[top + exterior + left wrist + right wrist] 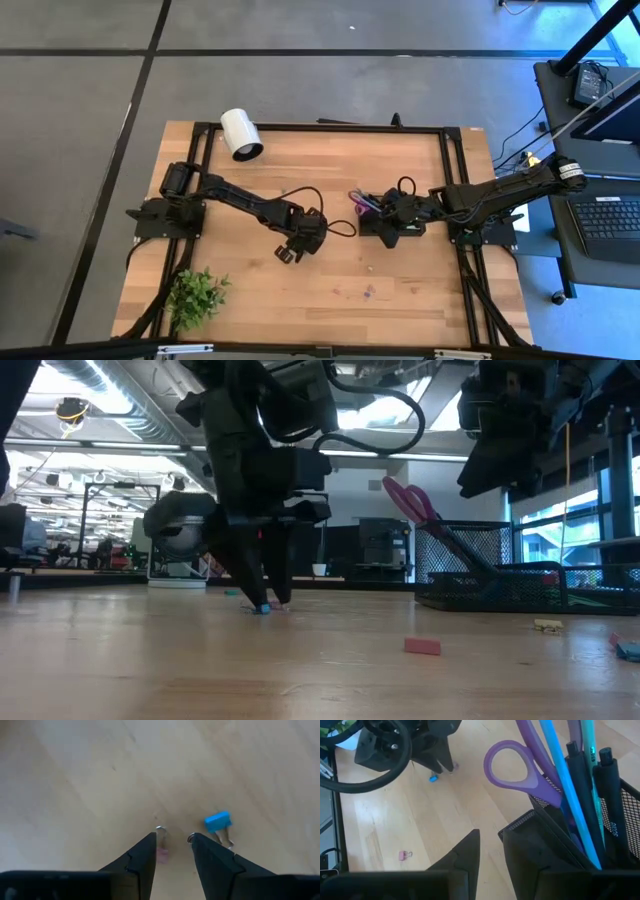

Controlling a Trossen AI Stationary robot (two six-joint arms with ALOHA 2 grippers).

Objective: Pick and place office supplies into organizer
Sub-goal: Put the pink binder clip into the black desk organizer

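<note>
Pickup of a small pink clip [162, 854] is in hand: the left end effector [173, 840], fingers parted narrowly around it, tips on the desk [400, 290], likely needs to close, lift, then carry toward three o'clock to the organizer [392, 228], where the right end effector [489, 837] hangs slightly parted, empty.

The pink clip [162, 854] sits half hidden behind the left gripper's [173, 840] finger; the scissors' [530, 767] blades are hidden inside the organizer [540, 827].

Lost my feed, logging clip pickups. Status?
Left gripper down at table, fingers open astride a pink clip. Blue clip just beside. Right gripper waits by organizer, scissors and pens inside. Nothing blocking.
</note>
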